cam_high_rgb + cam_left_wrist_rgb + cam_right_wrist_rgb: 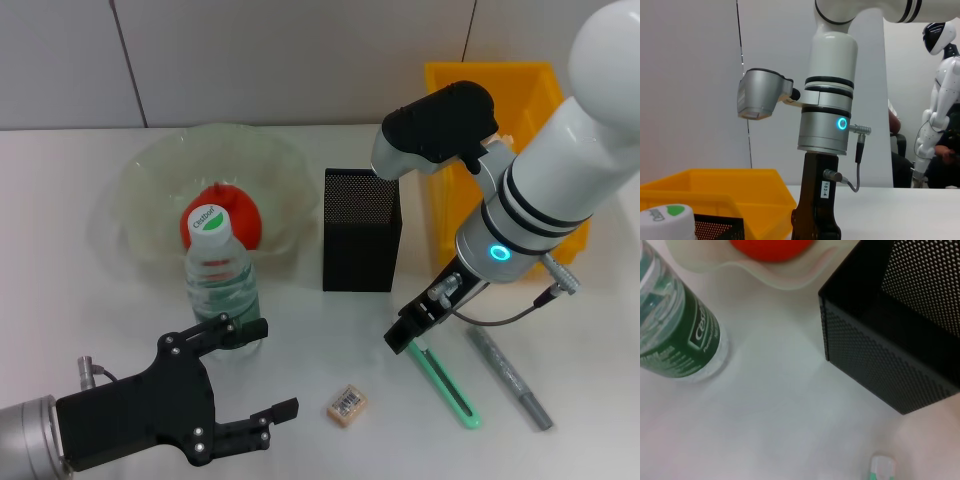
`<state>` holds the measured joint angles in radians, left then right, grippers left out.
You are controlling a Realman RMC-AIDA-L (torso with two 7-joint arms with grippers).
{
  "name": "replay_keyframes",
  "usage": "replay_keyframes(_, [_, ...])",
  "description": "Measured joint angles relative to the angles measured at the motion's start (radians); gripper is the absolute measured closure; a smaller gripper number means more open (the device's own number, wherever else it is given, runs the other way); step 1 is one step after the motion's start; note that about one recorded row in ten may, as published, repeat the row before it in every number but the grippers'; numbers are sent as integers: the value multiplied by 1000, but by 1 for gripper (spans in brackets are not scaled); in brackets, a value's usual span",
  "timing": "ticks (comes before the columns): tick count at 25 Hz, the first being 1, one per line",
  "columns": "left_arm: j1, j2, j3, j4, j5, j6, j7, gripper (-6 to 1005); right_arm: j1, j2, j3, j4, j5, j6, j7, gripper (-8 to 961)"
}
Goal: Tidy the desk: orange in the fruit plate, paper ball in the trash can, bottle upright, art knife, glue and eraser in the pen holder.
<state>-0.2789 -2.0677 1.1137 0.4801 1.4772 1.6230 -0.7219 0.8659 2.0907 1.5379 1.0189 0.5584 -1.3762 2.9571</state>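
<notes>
Head view: one orange (222,226) in the fruit plate (150,180), one upright bottle (221,278), one pen holder (361,229), one eraser (346,405), one green art knife (445,386), one grey glue (511,379), white desk (60,300). Left gripper (262,370) hangs spread wide beside the bottle; right gripper (408,338) sits at the knife's tip, grip impossible to judge. Left wrist: yellow trash can (740,195), white wall (690,75). Right wrist: holder (890,335), bottle (675,335).

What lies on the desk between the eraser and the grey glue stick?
The green art knife lies between the eraser and the glue stick, in the head view.

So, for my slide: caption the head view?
Right gripper reaches the green art knife; bottle upright, orange plated.
</notes>
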Motion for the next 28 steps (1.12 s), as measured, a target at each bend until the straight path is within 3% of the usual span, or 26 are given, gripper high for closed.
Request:
replay_keyframes(4, [0,1,0,0,0,0,0,184,3,0,-5,-6,9,8,0,234])
replay_keyframes(9, [0,1,0,0,0,0,0,184,13,0,-6,-32,10,12,0,399])
replay_keyframes(16, [0,1,1,0,0,0,-1,184,18,0,-16,-48,11,24,0,537])
replay_keyframes(28, [2,1,1,-9,0,-2,0,184,32,0,-17,-83,11,38,0,554])
